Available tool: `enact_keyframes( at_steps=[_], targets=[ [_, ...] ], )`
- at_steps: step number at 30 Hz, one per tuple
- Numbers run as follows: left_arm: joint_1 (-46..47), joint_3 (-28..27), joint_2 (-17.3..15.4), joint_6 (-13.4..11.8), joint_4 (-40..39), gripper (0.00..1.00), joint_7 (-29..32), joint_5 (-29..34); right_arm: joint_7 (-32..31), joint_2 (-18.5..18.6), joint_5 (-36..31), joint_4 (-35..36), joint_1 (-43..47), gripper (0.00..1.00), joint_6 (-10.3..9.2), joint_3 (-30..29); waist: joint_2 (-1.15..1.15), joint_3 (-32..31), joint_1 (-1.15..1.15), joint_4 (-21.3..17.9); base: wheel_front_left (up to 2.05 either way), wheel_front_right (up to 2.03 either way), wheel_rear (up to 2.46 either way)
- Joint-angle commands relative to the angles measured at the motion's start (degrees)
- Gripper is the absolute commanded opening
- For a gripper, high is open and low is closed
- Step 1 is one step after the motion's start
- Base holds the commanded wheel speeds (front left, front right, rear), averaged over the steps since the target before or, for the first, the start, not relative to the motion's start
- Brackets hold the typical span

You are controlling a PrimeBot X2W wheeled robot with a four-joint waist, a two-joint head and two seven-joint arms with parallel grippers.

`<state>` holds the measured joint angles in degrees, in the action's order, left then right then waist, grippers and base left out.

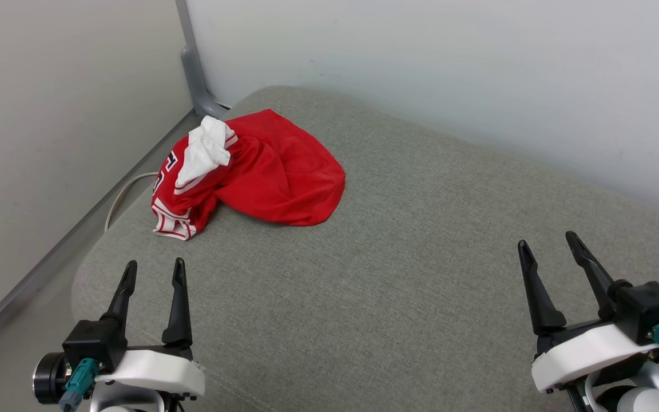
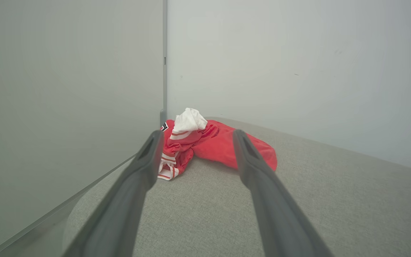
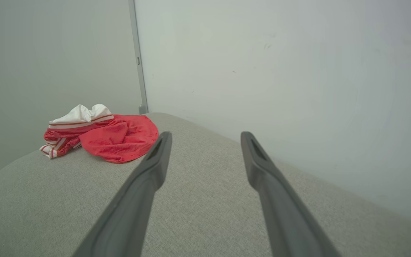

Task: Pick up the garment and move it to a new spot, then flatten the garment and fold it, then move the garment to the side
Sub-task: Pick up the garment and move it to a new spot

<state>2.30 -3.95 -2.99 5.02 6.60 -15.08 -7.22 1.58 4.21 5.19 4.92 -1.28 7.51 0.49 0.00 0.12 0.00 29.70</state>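
1. Left hand (image 1: 155,263) hangs released, its two dark fingers spread and grasping nothing, a little short of the garment (image 1: 284,171) and not touching it.
2. Right hand (image 1: 546,240) is likewise released and holds nothing, well apart from the garment, off to its right.
3. The garment lies crumpled in a red heap on the grey cushion (image 1: 392,274), with a white sleeve (image 1: 206,149) bunched on top and striped trim at its near left edge.
4. Behind the garment rises a pale wall (image 1: 478,68); a white cable (image 1: 120,197) curves just left of the garment, past the cushion's edge.
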Motion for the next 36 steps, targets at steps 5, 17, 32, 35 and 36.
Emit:
enact_keyframes(
  at_steps=[5,17,32,35,36],
  targets=[
    [1.5,-1.0,0.1,0.1,-0.3,1.00,-0.1,-0.7,-0.1,0.7,0.5,0.3,-0.9,1.00,-0.04,-0.4,0.00,0.9,0.00,-0.6,0.00,0.00,0.00],
    [17.7,-3.5,-4.5,1.6,7.0,1.00,3.5,-7.1,-1.9,2.8,-0.2,3.4,-6.5,1.00,-0.04,-0.1,0.00,11.8,0.00,-5.7,0.00,0.00,0.00],
    [39.0,-1.0,-18.8,2.5,22.1,1.00,27.7,-18.0,-1.6,4.4,-0.4,5.0,-12.7,1.00,-0.04,0.7,0.00,24.8,0.00,-13.5,0.00,0.00,0.00],
    [41.7,0.6,-21.6,2.5,24.5,1.00,33.8,-20.8,-1.7,4.4,-0.5,5.3,-13.7,1.00,-0.04,0.5,0.00,26.9,0.00,-14.4,0.00,0.00,0.00],
    [41.7,0.6,-21.6,2.5,24.5,1.00,33.8,-20.8,-1.7,4.4,-0.5,5.3,-13.7,1.00,-0.04,0.5,0.00,26.9,0.00,-14.4,0.00,0.00,0.00]
  ],
)
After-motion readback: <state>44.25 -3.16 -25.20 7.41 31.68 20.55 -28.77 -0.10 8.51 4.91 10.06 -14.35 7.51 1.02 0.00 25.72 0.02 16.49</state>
